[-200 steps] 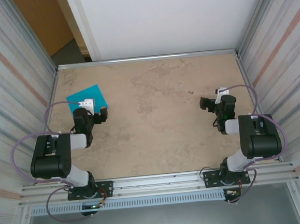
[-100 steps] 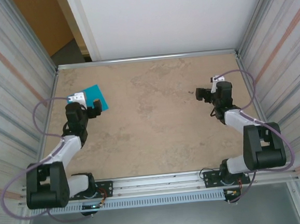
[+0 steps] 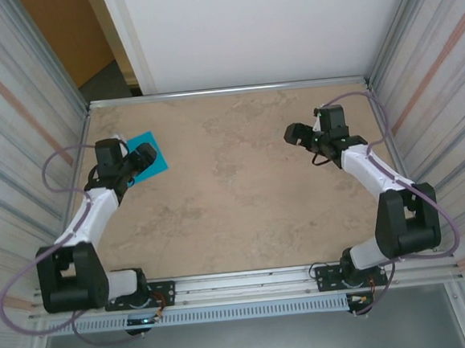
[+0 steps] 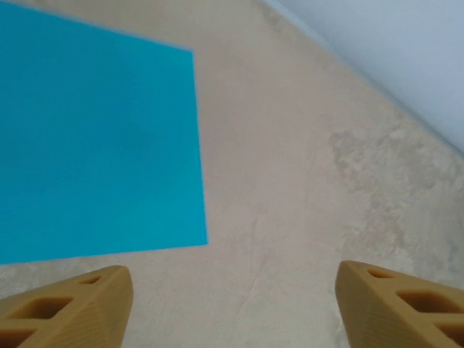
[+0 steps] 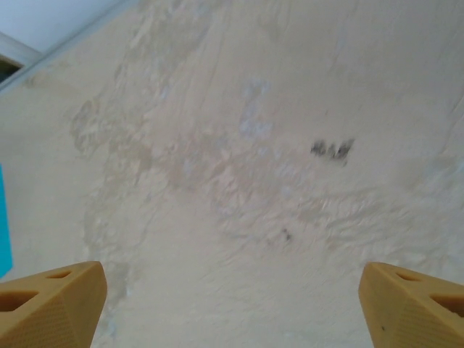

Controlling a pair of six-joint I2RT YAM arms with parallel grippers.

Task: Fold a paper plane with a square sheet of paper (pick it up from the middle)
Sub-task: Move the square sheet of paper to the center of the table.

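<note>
The square sheet of paper (image 3: 152, 154) is teal-blue and lies flat at the far left of the table, its left part hidden under my left gripper (image 3: 140, 159). In the left wrist view the sheet (image 4: 94, 138) takes up the upper left. My left gripper (image 4: 232, 308) stands open over bare table just beside the sheet's corner, with nothing between its tan fingertips (image 4: 72, 308). My right gripper (image 3: 294, 133) hovers open at the far right, facing left. In the right wrist view the right gripper (image 5: 232, 304) has only table between its fingertips (image 5: 417, 304), and a sliver of the sheet (image 5: 3, 225) shows at the left edge.
The beige mottled table (image 3: 243, 205) is boxed in by ribbed metal side walls (image 3: 20, 142) and a back rail (image 3: 226, 91) under a white wall. A small dark mark (image 5: 332, 149) sits on the surface ahead of the right gripper.
Both arms have lifted their grippers higher above the table. The left gripper has moved almost straight up over the sheet's edge. The right gripper has moved farther back and toward the centre.
</note>
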